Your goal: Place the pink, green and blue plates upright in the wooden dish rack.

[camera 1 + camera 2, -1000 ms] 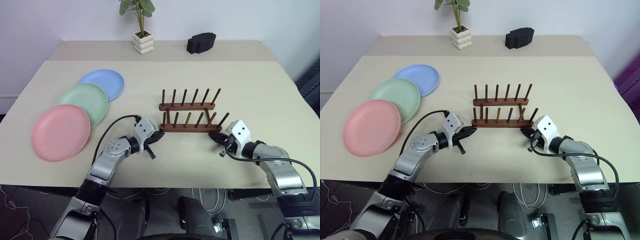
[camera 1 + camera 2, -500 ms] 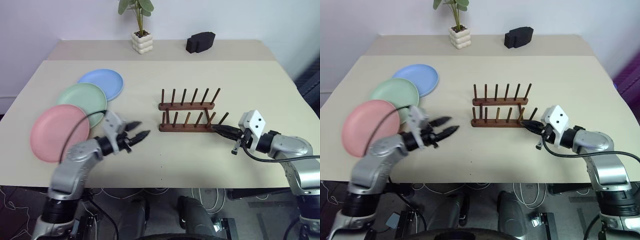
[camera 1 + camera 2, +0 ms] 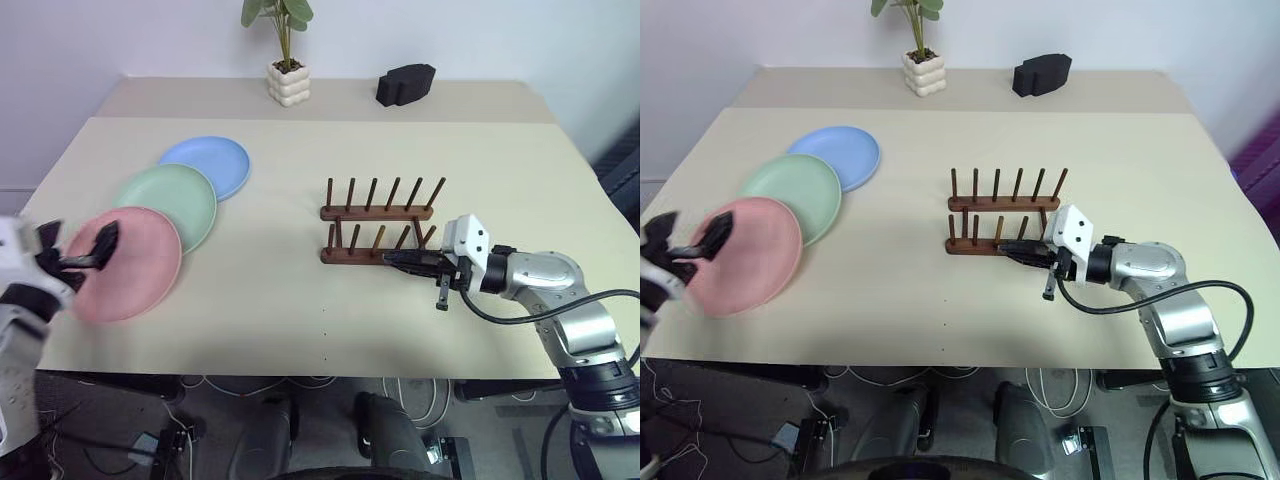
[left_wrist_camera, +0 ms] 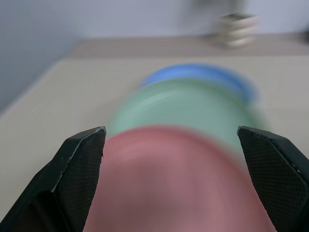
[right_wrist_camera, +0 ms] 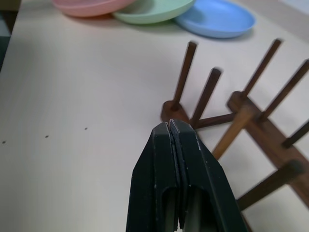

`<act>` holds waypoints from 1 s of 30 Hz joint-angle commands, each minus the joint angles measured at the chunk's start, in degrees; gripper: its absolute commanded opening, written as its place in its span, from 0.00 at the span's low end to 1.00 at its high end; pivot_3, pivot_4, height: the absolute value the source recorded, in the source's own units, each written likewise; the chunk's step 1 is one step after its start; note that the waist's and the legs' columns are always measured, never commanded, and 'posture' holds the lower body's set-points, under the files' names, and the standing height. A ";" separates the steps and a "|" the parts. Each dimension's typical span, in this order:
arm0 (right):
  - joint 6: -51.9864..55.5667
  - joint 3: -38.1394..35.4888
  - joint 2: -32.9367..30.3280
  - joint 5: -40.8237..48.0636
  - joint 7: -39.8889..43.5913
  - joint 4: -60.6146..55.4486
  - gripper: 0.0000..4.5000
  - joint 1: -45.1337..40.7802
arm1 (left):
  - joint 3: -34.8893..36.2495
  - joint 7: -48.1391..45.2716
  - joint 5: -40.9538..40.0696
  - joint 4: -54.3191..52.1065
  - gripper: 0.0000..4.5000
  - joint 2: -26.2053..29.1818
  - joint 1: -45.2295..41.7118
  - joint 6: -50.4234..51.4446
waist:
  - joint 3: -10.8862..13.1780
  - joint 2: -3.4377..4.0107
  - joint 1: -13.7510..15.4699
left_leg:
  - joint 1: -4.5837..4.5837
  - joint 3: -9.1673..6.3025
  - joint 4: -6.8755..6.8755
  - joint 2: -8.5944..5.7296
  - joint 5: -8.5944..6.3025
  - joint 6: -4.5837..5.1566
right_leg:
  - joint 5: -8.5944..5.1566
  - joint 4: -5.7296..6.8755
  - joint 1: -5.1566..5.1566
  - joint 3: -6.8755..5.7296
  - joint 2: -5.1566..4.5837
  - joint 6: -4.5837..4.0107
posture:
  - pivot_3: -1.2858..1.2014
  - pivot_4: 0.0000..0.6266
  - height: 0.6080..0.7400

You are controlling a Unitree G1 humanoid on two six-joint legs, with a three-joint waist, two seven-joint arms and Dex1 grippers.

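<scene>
With the left tool [image 3: 78,252] gaping empty at the pink plate's [image 3: 135,270] nine-o'clock rim, it should straddle that edge before closing, while the shut, empty right tool [image 3: 392,258] hovers at the near rail of the wooden dish rack [image 3: 378,226] mid-worktop [image 3: 300,300].

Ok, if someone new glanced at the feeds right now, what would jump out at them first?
Probably the three overlapping plates on the table's left side: the pink plate nearest, the green plate behind it, the blue plate farthest. Next, the empty wooden dish rack mid-table, with the shut right gripper pointing at its near rail. The left gripper, fingers wide open, hovers at the pink plate's near-left edge.
</scene>
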 commanded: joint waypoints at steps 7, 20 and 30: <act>-2.81 0.77 1.34 -0.37 0.96 0.84 0.00 -1.33 | 3.95 5.28 -1.55 5.05 1.00 0.16 2.41 6.45 | 0.00 -0.04 0.00 | 0.00 0.00 -0.01 0.01 -0.02 -0.03 | 0.00 0.00 -0.01 -0.01 -0.02 0.00 | 0.52 0.24 0.98; -2.01 0.65 1.53 -0.29 -0.23 -0.50 0.00 -0.57 | -1.31 3.90 -2.33 15.95 1.00 0.40 -1.54 8.80 | -0.01 -0.05 -0.06 | -0.02 0.02 -0.03 0.01 -0.04 -0.07 | 0.02 0.00 -0.08 0.00 -0.03 -0.03 | 0.52 0.24 0.98; -1.67 -0.93 0.40 1.15 0.09 -1.60 0.00 0.71 | -1.20 2.95 -3.07 17.71 0.29 -0.15 -1.80 7.61 | -0.01 -0.05 -0.02 | -0.06 0.02 -0.05 0.01 -0.06 -0.11 | 0.02 -0.02 -0.11 0.00 -0.07 -0.03 | 0.52 0.24 0.98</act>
